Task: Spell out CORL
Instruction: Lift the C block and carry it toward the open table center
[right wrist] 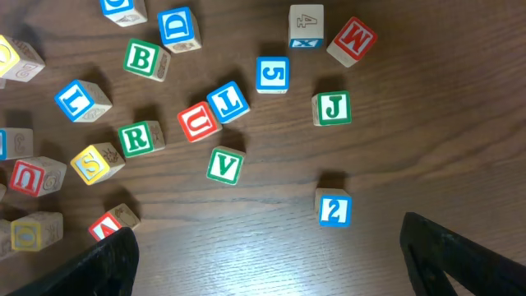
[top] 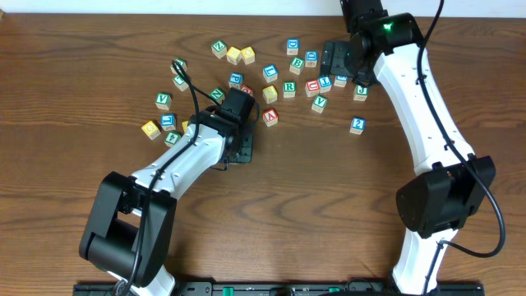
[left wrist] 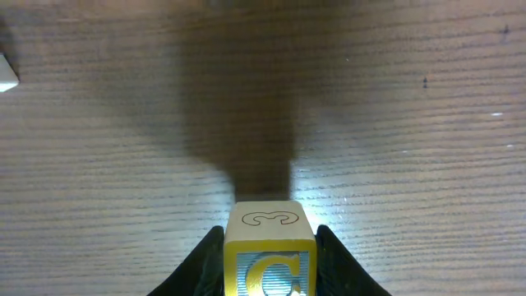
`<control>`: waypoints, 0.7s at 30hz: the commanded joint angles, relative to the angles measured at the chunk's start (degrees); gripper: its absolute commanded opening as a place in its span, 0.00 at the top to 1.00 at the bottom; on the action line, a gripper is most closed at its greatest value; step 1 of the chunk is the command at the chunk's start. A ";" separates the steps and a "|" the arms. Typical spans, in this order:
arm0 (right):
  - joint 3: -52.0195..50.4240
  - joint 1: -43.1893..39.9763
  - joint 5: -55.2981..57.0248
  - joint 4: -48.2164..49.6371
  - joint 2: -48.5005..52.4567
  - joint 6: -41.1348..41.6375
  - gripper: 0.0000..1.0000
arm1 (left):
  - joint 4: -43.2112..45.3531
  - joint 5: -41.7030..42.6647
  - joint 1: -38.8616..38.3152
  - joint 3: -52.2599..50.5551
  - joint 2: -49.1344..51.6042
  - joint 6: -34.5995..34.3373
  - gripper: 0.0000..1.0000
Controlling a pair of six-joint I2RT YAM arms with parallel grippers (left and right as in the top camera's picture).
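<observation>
My left gripper (left wrist: pixel 269 240) is shut on a yellow-edged block with a yellow C on blue (left wrist: pixel 269 267), held just above bare wood. In the overhead view the left gripper (top: pixel 239 145) is at the table's middle and hides that block. My right gripper (right wrist: pixel 279 263) is open and empty, above the scattered blocks at the back right (top: pixel 337 59). A green R block (right wrist: pixel 136 138) (top: pixel 289 87) and a blue L block (right wrist: pixel 82 99) (top: pixel 270 72) lie among them. I cannot pick out an O block.
Several letter and number blocks lie loose at the back: green V (right wrist: pixel 223 164), red U (right wrist: pixel 199 122), green J (right wrist: pixel 331 108), blue 2 (right wrist: pixel 333 210), red A (top: pixel 270 116). More blocks lie at the left (top: pixel 163 101).
</observation>
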 commanded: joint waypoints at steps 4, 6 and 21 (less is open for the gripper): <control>-0.13 -0.35 1.09 -0.09 -0.09 -0.44 0.04 | 1.01 -1.33 -0.02 -0.98 0.96 0.33 0.74; -0.13 -0.35 1.09 -0.09 -0.09 -0.44 0.03 | 1.14 -1.31 -0.02 -0.98 1.49 0.33 0.74; -0.13 -0.35 1.11 -0.09 -0.09 -0.44 0.04 | 1.40 -1.36 0.04 -0.98 2.36 0.63 0.55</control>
